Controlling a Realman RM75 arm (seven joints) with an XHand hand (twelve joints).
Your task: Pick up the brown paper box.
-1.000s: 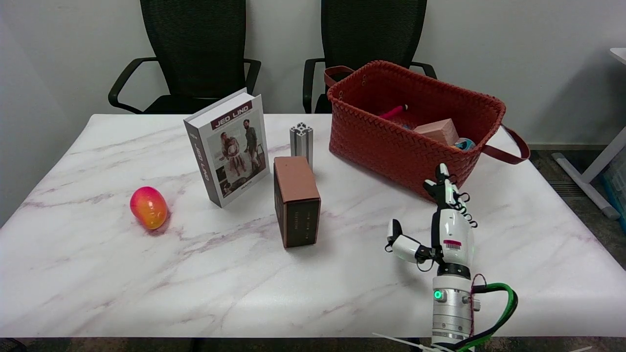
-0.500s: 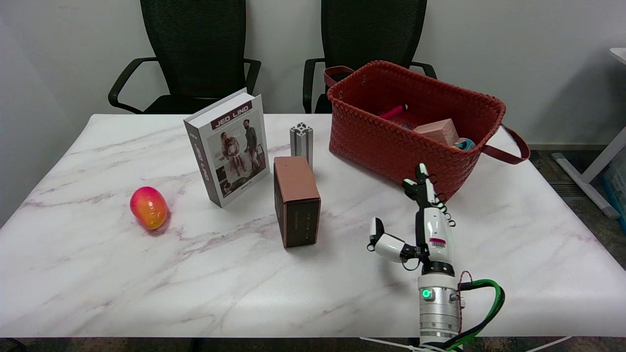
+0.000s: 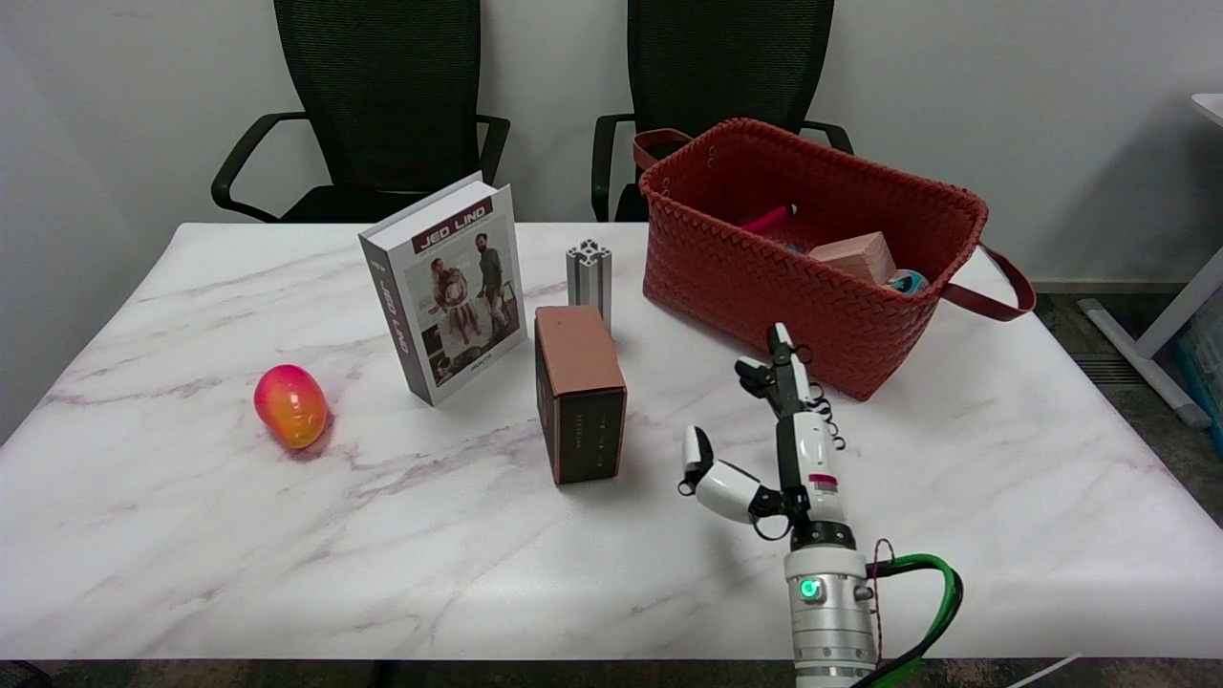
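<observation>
Marble table (image 3: 287,535) carries the brown paper box (image 3: 579,392) upright at its centre, long axis running away from the camera, just left of the right hand (image 3: 779,449), fingers spread and empty.

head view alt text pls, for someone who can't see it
The robot's open right hand hovers over a white marble table, just right of an upright brown paper box it has not yet touched. Behind the box stand a book and a short aluminium profile; a red woven basket sits at the right and a red-orange mango at the left.
</observation>
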